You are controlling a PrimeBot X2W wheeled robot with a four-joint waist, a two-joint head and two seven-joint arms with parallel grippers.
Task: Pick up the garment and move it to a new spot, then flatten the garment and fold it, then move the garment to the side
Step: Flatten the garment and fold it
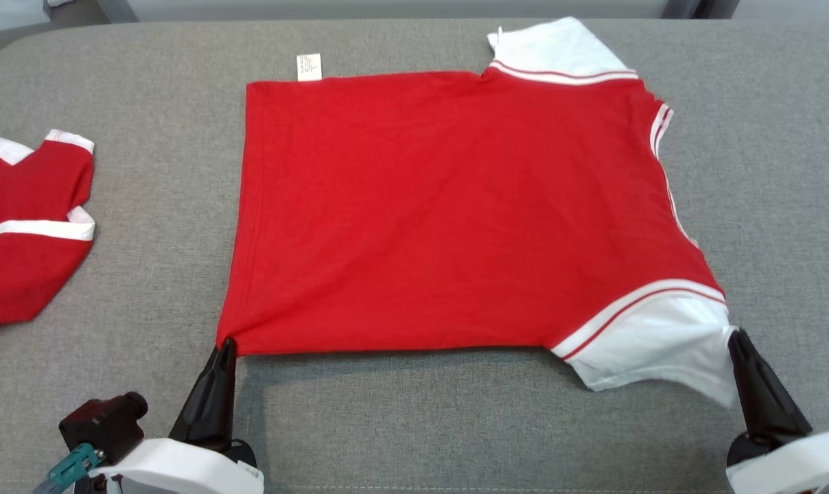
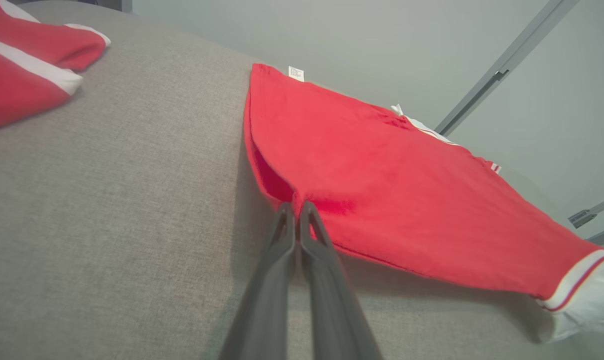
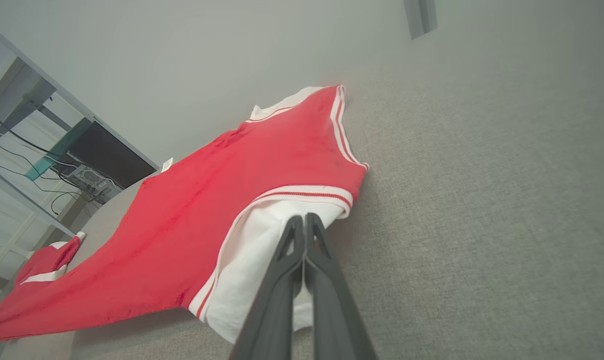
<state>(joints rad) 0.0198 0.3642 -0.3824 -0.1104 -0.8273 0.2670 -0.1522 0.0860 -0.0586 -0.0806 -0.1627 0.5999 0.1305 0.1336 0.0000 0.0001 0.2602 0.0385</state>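
Observation:
The garment [image 1: 449, 213] is a red T-shirt with white sleeves, spread flat and sideways on the grey padded table [image 1: 414, 418], its hem to the left and its collar to the right. My left gripper [image 1: 226, 345] is shut on the near hem corner, where the red cloth bunches [image 2: 298, 206]. My right gripper [image 1: 736, 337] is shut on the edge of the near white sleeve [image 3: 262, 250], seen close in the right wrist view [image 3: 302, 218]. A white label [image 1: 309, 66] sticks out at the far hem corner.
A second red and white garment [image 1: 23, 226] lies folded at the table's left edge. A wall and metal frame stand beyond the far edge. Bare grey surface runs along the near edge and to the right of the shirt.

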